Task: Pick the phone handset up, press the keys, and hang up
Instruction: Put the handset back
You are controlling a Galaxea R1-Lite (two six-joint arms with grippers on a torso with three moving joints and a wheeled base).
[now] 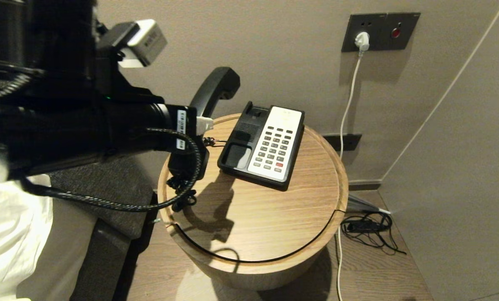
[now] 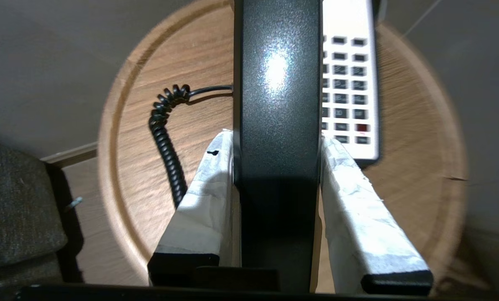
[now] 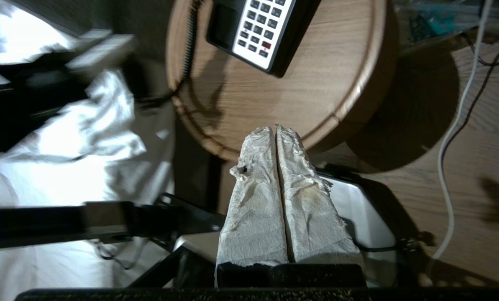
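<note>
Round and wooden, the surface (image 1: pixel 274 213) stands against a grey wall, with a raised rim running around its edge. On it the phone base (image 1: pixel 262 144) lies toward 12 o'clock, angled, its keypad (image 1: pixel 275 146) face up and its cradle (image 1: pixel 236 155) on the 9 o'clock side holding nothing. The handset (image 1: pixel 213 92) is up in the air above the surface's 10 o'clock edge, tilted, apart from the base. The left hand (image 2: pixel 276 142) grasps the handset across its middle, one taped finger (image 2: pixel 209 184) pressed on each side. A coiled cord (image 2: pixel 165 138) trails from the handset down onto the wood near the 9 o'clock rim. From the centre round to 6 and 3 o'clock the wood lies bare. The right hand (image 3: pixel 276 129) hangs off beyond the 6 o'clock edge, above the floor, its taped fingers clenched together on nothing. A white cable (image 1: pixel 349 100) runs down the wall from a socket (image 1: pixel 362 39) past 2 o'clock.
</note>
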